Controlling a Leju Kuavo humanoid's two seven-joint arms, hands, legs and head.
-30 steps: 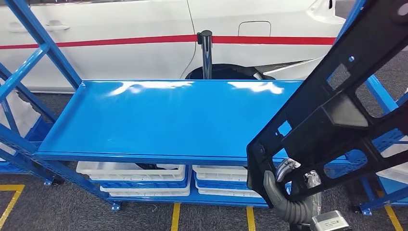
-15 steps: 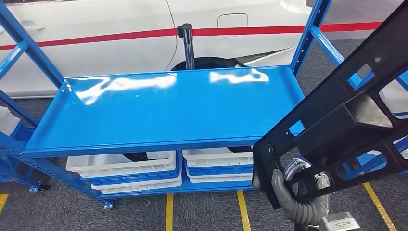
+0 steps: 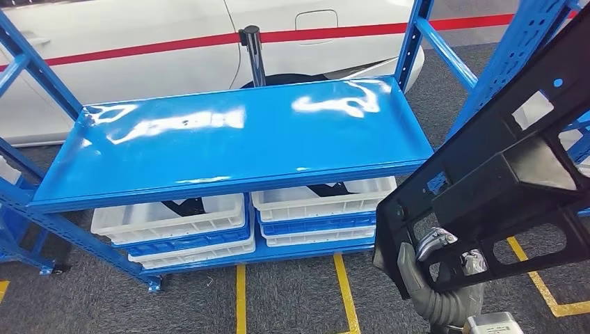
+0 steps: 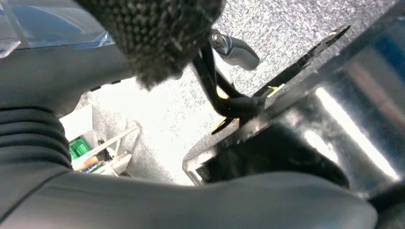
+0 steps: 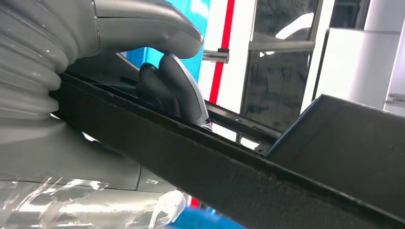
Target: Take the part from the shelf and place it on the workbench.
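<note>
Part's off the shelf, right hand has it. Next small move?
Probably keep turning away from the blue shelf toward the workbench, grip unchanged. The right hand holds the black part by its lower edge, clear of the shelf, tilted up, and no workbench is in view yet.

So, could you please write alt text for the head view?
The right hand grips a large black part at lower right, beside a blue shelf with white bins beneath and a white car behind.
</note>
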